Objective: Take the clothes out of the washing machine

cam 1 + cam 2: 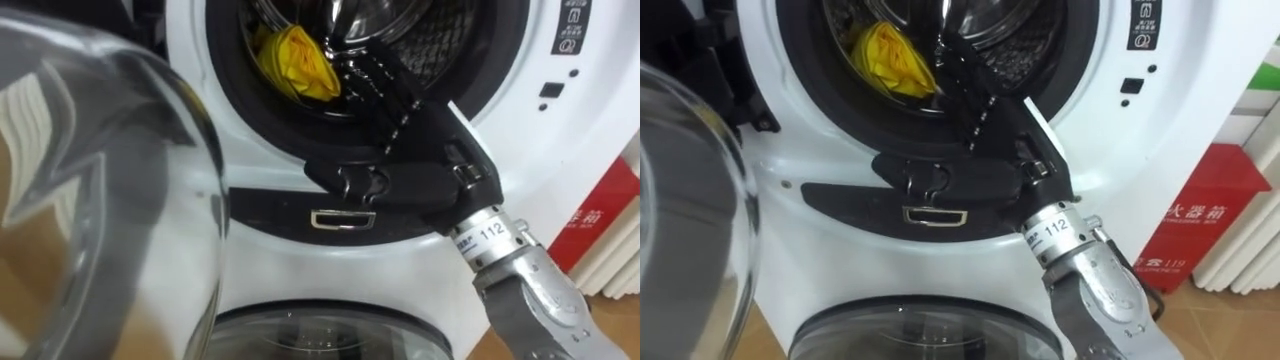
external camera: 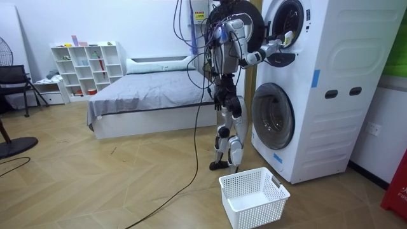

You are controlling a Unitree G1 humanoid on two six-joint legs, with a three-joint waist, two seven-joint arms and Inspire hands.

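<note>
Well below the hand, on the floor by the robot's feet, a white basket (image 2: 253, 197) stands in front of the stacked machines. Close to the robot on the hand's left, the open glass door (image 1: 110, 200) swings out. Under the wrist curves the top of the lower door (image 1: 320, 335).

The right hand (image 1: 420, 145) comes in from the lower right and lies across the lower rim (image 1: 265, 120) of the upper opening. Its fingers (image 1: 368, 82) are straight and close together, pointing inward and holding nothing. The thumb appears to stretch leftward along the machine's front below the rim.

Just beyond the fingertips and to their left, a yellow cloth (image 1: 297, 62) sits bunched at the mouth of the drum (image 1: 435, 45). I cannot tell whether the tips touch it.

The cloth looks light, soft and limp. It should crumple into the palm, drape once lifted and take no harm from a firm squeeze. A trailing end could drag on the rim. The best hold is probably the thick bunched fold nearest the fingertips, with fingers and thumb closed round a full handful, not a thin edge. For that the hand would need to shift a little left and deeper.
</note>
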